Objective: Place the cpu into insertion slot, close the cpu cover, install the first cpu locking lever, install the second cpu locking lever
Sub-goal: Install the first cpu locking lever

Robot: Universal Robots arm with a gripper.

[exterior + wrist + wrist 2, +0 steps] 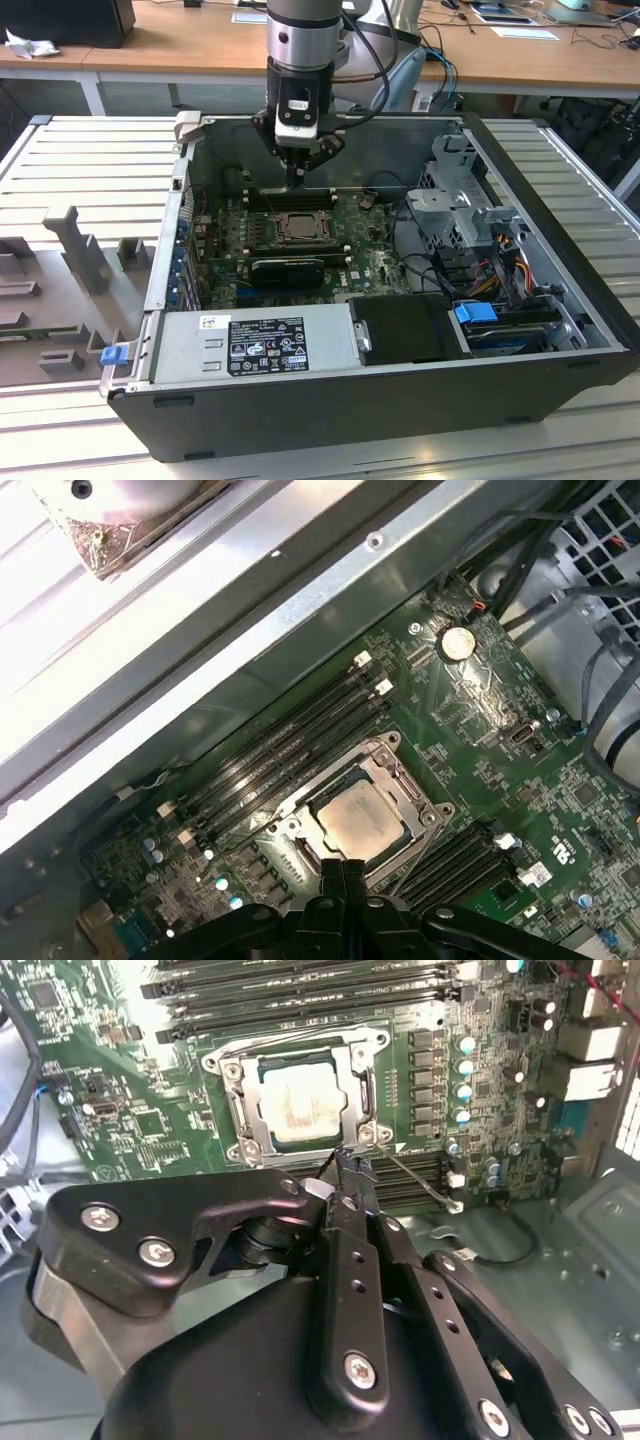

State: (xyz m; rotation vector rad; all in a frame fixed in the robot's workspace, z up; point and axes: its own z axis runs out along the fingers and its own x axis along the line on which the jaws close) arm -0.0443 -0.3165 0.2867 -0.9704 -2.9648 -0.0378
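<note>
Exterior view, frame centre: I see the cpu (297, 228) seated in the insertion slot (271, 237). In the second wrist view the cpu cover (362, 1085) lies closed; my pincer (345, 1165), tips together, is beside a locking lever (420, 1181), seemingly unlatched.

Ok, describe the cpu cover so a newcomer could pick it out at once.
Inside the open computer case, find the green motherboard and look between its banks of long black memory slots. There the cpu cover is the thin silvery square frame lying flat and framing the pale cpu, just ahead of the tool. Nothing else nearby is a metal frame with a square cut-out.
</note>
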